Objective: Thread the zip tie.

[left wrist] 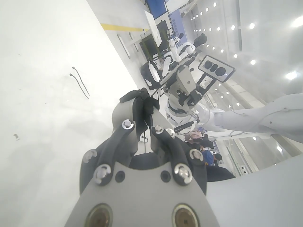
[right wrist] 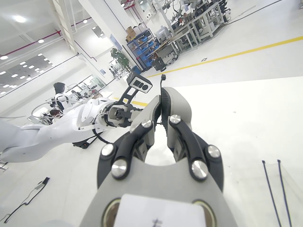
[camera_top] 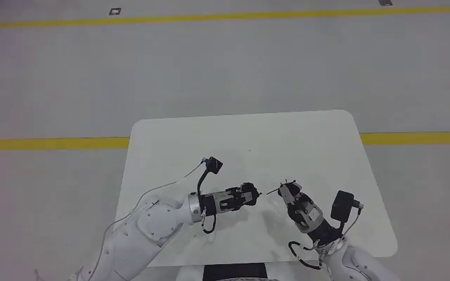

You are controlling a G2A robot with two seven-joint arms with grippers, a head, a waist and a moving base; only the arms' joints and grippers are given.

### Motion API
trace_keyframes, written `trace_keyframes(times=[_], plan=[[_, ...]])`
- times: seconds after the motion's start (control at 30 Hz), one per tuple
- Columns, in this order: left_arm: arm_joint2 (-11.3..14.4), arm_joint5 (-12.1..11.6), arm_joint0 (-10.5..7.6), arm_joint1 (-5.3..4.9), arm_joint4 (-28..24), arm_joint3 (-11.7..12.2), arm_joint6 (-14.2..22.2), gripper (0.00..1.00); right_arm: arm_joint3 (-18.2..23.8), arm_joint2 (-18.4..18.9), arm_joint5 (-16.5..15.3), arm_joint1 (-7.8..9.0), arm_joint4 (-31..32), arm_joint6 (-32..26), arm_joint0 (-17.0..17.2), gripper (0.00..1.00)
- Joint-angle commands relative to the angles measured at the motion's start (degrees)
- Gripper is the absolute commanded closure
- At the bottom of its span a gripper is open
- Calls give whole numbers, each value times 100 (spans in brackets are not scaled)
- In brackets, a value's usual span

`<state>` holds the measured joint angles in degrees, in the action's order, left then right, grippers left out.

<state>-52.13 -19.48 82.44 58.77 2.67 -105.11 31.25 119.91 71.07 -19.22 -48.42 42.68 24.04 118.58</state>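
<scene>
Thin black zip tie pinched in the right jaws; left jaws closed; two spare ties on smooth white counter.

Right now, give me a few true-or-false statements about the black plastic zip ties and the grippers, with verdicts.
1. The right gripper is shut on a thin black plastic zip tie. True.
2. That tie's square head is hidden inside the grip. False: it sticks out beyond the gripper's tip.
3. Two spare black zip ties lie on the white rounded table. True.
4. The spares sit in a tray. False: they lie bare on the tabletop, side by side.
</scene>
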Motion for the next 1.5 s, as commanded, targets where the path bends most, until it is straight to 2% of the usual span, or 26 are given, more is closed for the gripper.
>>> trace_keyframes(times=[0.0,0.77,0.97,1.27,1.47], plan=[[0,0,0,0,0,0,0,100,0,0,-1,0,0,0,0,100],[0,0,0,0,0,0,0,100,-21,-47,60,-33,-47,69,-55,100],[0,0,0,0,0,0,0,100,-225,-369,81,-154,164,864,-6,100],[0,0,0,0,0,0,0,100,-557,-866,331,-331,1036,2268,143,100],[0,0,0,0,0,0,0,100,-791,-1091,557,-432,1358,2748,88,100]])
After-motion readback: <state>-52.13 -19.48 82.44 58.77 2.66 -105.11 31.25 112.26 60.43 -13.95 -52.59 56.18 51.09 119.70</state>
